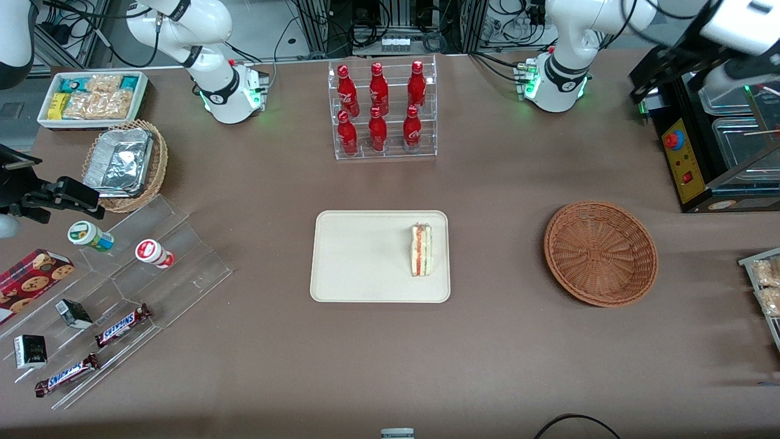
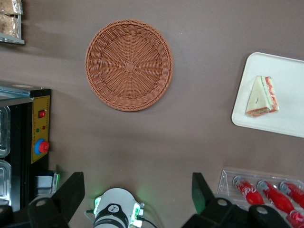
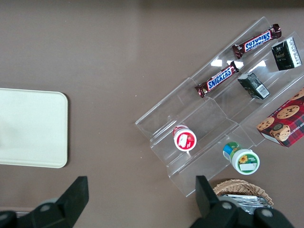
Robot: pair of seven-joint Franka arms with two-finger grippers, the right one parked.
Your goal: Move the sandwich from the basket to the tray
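Already delivered, the small triangular white-bread sandwich (image 1: 421, 250) lies on the flat cream rectangular tray (image 1: 341, 286), the round reddish-brown wicker basket (image 2: 128, 64) is empty, and the left gripper (image 2: 137, 199) hangs high above, well apart, fingers spread wide, holding nothing.

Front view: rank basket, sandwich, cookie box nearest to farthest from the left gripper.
Left gripper hangs open near the working arm's base.
1. basket, working arm's end.
2. sandwich, on the tray, mid-table.
3. cookie box, parked arm's end.
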